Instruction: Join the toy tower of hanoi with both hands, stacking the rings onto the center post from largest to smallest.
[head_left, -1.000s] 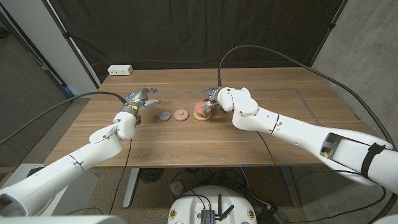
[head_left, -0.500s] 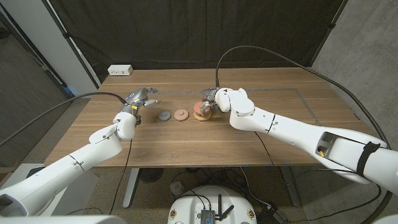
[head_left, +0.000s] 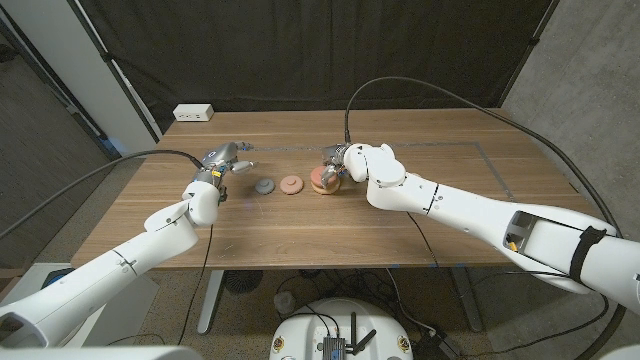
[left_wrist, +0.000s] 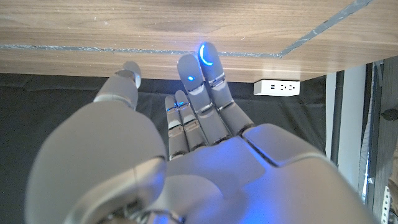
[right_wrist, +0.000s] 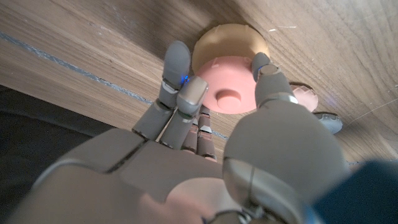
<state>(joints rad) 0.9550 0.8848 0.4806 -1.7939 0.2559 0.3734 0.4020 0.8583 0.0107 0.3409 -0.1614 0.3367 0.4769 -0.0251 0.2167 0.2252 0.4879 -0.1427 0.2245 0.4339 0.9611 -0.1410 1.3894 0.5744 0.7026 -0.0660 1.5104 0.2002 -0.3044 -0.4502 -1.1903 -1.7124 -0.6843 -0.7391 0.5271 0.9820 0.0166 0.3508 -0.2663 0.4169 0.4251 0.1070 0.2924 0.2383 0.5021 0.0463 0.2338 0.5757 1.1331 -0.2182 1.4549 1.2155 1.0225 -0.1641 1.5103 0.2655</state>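
A tan base disc (head_left: 323, 187) (right_wrist: 231, 36) stands at the table's middle with a large pink ring (head_left: 322, 177) (right_wrist: 227, 86) on it. My right hand (head_left: 335, 164) (right_wrist: 205, 134) is over this stack. Its thumb (right_wrist: 262, 67) and a finger (right_wrist: 177, 62) pinch the pink ring from opposite sides. To the left of the stack lie a smaller pink ring (head_left: 291, 185) (right_wrist: 306, 97) and a grey ring (head_left: 264, 186) (right_wrist: 328, 122). My left hand (head_left: 228, 158) (left_wrist: 186, 143) is left of the grey ring, holding nothing, fingers stretched out and thumb apart.
A white power strip (head_left: 193, 113) (left_wrist: 277, 87) lies at the table's far left corner. Thin tape lines (head_left: 490, 160) mark a rectangle on the wooden top. A black curtain hangs behind the table.
My right arm has shifted slightly left, bringing the hand closer over the stack. The left hand and the loose rings have stayed put.
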